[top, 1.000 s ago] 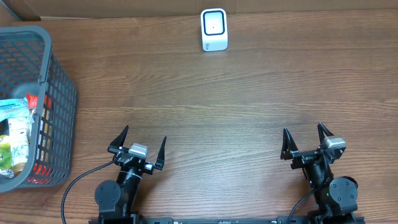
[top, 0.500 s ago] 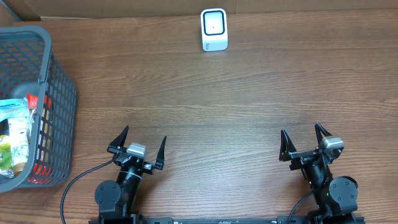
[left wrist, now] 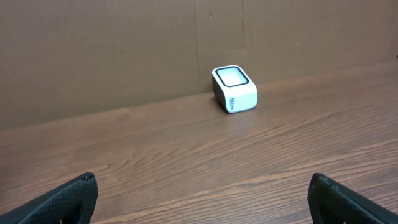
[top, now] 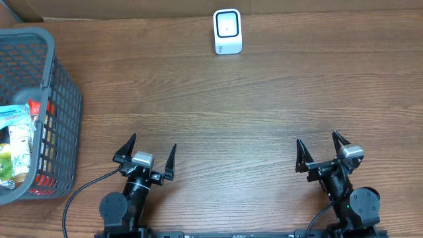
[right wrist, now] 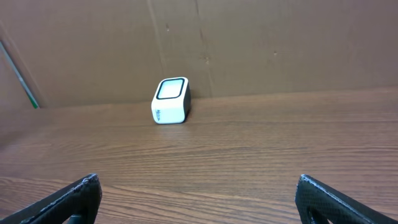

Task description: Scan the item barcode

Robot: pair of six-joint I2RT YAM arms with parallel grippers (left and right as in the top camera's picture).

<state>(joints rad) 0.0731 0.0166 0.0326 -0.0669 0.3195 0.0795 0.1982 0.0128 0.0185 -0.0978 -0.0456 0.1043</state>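
A small white barcode scanner point(top: 227, 31) with a dark window stands at the table's far edge; it also shows in the left wrist view point(left wrist: 234, 89) and the right wrist view point(right wrist: 170, 100). Colourful packaged items point(top: 13, 142) lie inside the grey mesh basket point(top: 63, 99) at the left; no barcode is visible on them. My left gripper point(top: 153, 145) point(left wrist: 202, 186) sits near the front edge, open and empty. My right gripper point(top: 317, 140) point(right wrist: 199, 186) is at the front right, also open with nothing between its fingers. Both are far from the scanner.
A brown cardboard wall point(left wrist: 124, 50) runs behind the scanner along the table's far edge. A black cable point(top: 76, 198) loops off the left arm's base. Bare wooden tabletop point(top: 225, 112) lies between the grippers and the scanner.
The right gripper has crept slightly left and forward. The left gripper has barely shifted. Both stay open.
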